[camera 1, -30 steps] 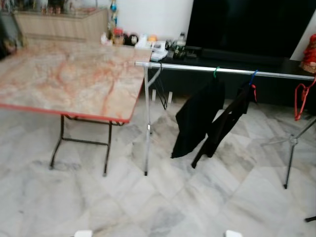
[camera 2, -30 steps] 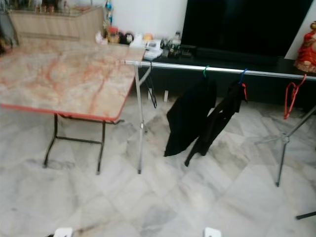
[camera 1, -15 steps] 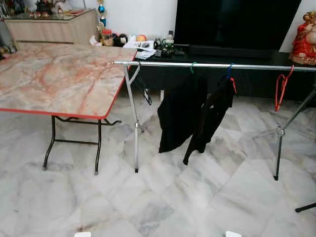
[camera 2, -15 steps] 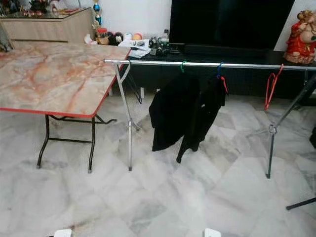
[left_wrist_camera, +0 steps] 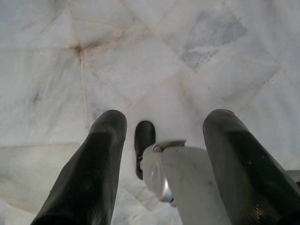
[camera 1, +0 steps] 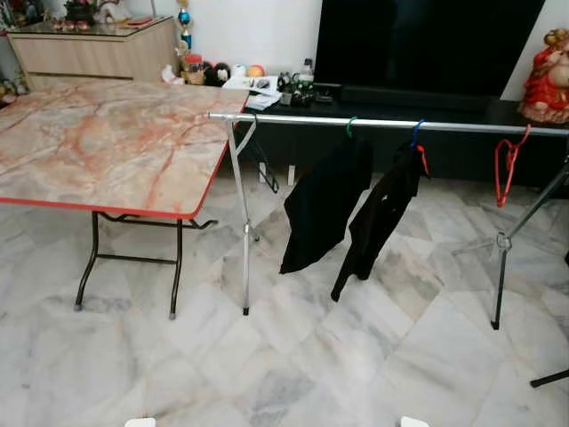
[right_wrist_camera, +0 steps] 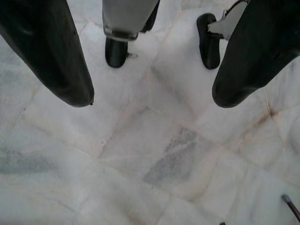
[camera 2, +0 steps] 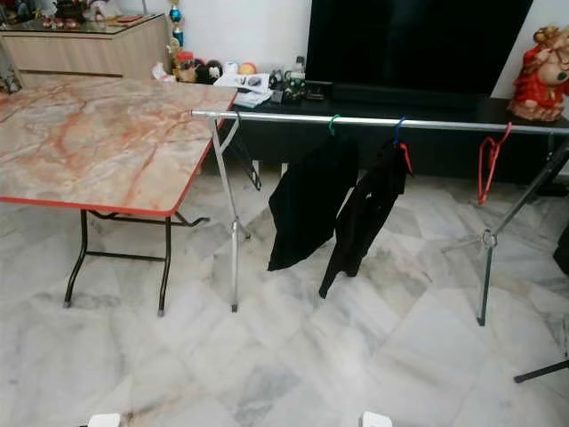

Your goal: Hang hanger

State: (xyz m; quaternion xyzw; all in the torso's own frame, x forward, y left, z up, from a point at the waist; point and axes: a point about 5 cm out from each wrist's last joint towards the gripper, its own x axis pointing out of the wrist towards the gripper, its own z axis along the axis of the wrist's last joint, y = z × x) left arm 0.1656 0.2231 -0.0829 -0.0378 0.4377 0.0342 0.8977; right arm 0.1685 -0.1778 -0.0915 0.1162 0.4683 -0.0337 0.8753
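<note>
Both grippers hang open and empty over the floor, left gripper (left_wrist_camera: 164,154), right gripper (right_wrist_camera: 152,93). Red hanger (camera 1: 508,165) already hangs near the rail's (camera 1: 293,118) right end, well ahead, nearer the right arm; rail runs left-right.

My left end effector (left_wrist_camera: 164,140): two long, matte black, rounded fingers (left_wrist_camera: 91,173). Between them I see a pale grey leg shell (left_wrist_camera: 185,180) with a metal fastener, above a black foot (left_wrist_camera: 144,140). My right end effector (right_wrist_camera: 150,101): matching black fingers (right_wrist_camera: 51,51), tapering to blunt tips.
</note>
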